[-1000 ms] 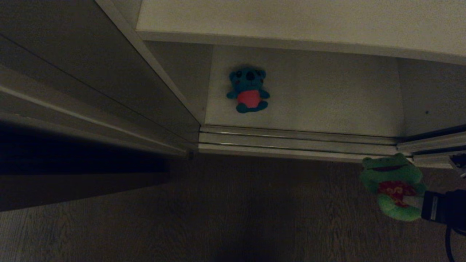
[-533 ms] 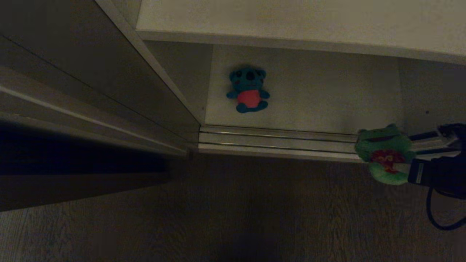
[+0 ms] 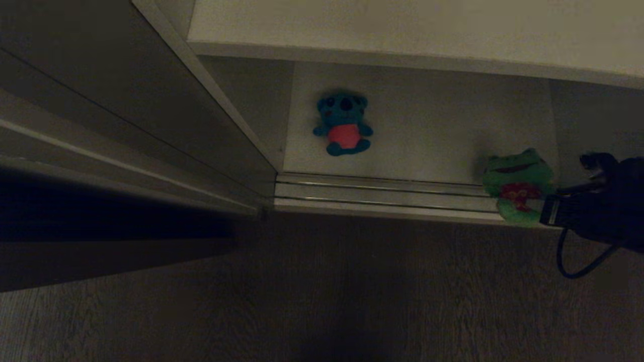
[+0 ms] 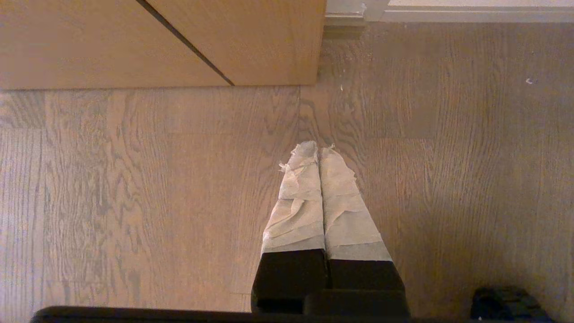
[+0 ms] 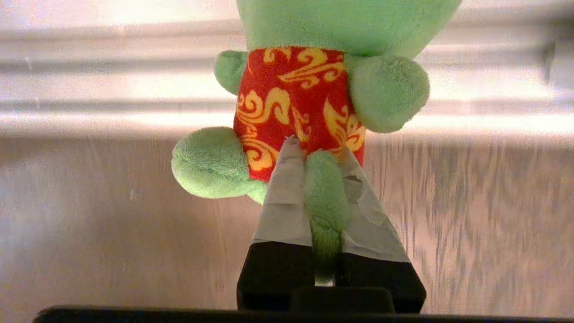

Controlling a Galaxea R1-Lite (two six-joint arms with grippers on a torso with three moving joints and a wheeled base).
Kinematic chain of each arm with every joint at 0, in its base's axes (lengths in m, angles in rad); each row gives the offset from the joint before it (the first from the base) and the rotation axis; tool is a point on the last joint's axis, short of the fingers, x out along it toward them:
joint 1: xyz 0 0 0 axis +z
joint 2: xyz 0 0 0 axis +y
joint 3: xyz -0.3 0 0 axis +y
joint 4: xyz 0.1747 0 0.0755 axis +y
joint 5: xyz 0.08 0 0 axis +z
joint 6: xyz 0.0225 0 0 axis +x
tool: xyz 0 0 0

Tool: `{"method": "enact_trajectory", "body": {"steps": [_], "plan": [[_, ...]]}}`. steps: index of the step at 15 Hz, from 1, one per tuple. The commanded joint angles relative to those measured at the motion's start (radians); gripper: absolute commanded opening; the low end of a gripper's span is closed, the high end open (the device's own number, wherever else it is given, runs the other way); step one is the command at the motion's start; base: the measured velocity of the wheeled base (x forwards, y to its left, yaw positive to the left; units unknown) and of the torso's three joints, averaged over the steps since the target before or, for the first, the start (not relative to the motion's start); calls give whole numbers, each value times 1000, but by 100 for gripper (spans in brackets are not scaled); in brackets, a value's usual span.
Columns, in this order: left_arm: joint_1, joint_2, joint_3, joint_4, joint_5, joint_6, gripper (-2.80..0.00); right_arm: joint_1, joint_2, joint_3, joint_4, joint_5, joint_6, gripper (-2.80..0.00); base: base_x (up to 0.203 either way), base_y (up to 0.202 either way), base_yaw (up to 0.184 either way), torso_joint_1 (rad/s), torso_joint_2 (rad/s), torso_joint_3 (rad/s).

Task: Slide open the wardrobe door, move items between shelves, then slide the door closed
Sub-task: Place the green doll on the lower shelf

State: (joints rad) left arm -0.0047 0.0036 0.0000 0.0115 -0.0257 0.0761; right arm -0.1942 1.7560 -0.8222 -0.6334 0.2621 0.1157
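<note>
1. The right gripper (image 5: 316, 157) has its taped fingers (image 5: 284, 202) clamped on a green leg of the frog (image 5: 298, 103).
2. The frog's red, yellow-swirled belly sits just beyond the fingertips.
3. Its other foot sticks out beside the fingers.
4. Past the frog run pale door tracks (image 5: 89, 112); wood floor (image 5: 112, 233) lies below the claw.
</note>
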Motion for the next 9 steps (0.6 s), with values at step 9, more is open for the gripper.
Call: {"method": "enact_trajectory", "body": {"steps": [9], "plan": [[0,-1,0,1,0,1,-280,11,227,-298,-21,-50,-5,-280,0,0,0,0,0,0]]}}
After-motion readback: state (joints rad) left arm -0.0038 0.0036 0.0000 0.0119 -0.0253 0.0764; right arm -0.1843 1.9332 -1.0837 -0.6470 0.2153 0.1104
